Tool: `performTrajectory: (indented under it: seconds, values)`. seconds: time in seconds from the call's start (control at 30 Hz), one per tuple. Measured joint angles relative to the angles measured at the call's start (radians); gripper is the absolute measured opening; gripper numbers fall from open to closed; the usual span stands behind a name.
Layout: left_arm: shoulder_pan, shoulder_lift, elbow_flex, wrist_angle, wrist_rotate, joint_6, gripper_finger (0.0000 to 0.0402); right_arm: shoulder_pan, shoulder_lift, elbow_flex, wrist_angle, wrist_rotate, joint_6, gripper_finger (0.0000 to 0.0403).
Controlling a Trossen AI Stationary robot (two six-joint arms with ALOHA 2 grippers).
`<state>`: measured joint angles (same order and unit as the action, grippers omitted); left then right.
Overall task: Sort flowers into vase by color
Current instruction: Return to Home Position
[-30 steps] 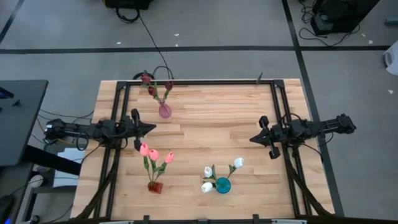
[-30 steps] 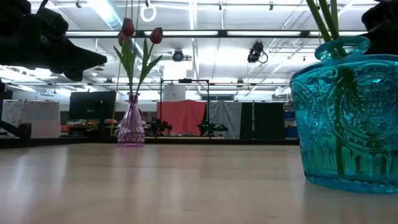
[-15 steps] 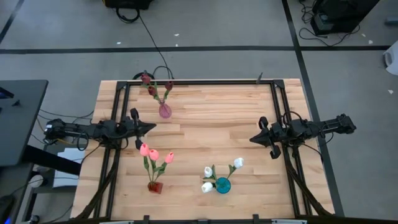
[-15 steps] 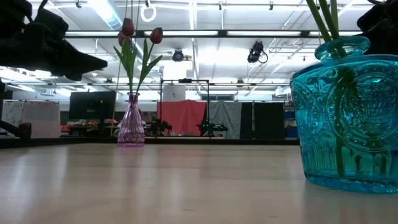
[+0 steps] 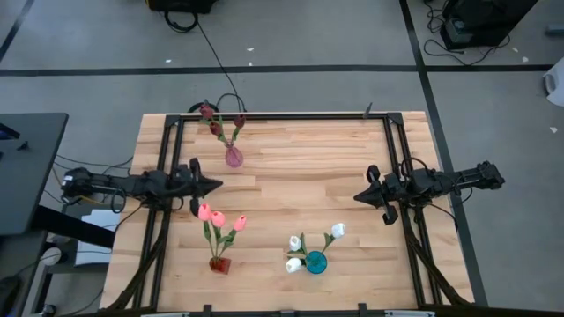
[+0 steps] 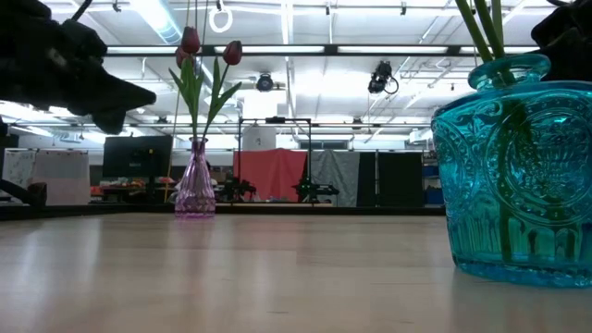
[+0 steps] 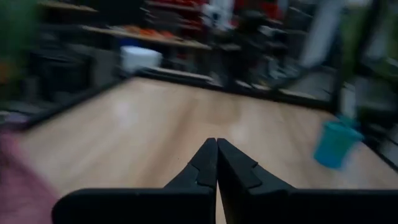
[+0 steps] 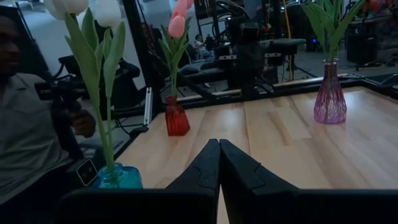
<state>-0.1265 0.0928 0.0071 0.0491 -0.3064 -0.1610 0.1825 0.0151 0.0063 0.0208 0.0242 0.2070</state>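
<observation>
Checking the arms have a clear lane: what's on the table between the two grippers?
Nothing. In the high view, only bare wooden tabletop runs between the left gripper and the right gripper; both are shut.

Left end effector (image 7: 216, 147) — fingers together — above wooden table (image 7: 149, 121), teal vase (image 7: 336, 144) far off

A wooden table (image 5: 291, 180) is standing on a grey floor (image 5: 308, 35). A black cable (image 5: 210, 57) is running up to it. A person (image 8: 25, 143) in a grey shirt is sitting beside it. A red cloth (image 6: 268, 174) is hanging far behind.
</observation>
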Motion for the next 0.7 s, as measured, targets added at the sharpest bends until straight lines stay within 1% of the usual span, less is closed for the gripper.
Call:
performTrajectory:
  seconds: [0.07,0.2,0.3,0.43,0.7]
  values:
    - [0.000,0.016,0.000,-0.011,0.079,-0.004,0.0010,0.000,0.000,0.000,0.000,0.000,0.000,0.0019]
    - [0.000,0.033,0.000,-0.042,0.276,0.000,0.0010,0.000,0.000,0.000,0.001,0.000,0.000,0.0019]
    - [-0.002,0.038,0.000,-0.033,0.359,0.004,0.0010,0.000,0.000,0.000,0.001,0.000,0.000,0.0019]
    - [-0.002,0.038,0.000,-0.025,0.375,0.053,0.0010,0.000,0.000,0.000,0.001,0.000,0.000,0.0019]
    - [-0.002,0.038,0.000,-0.019,0.363,0.052,0.0010,0.000,0.000,0.000,0.002,0.000,0.000,0.0019]
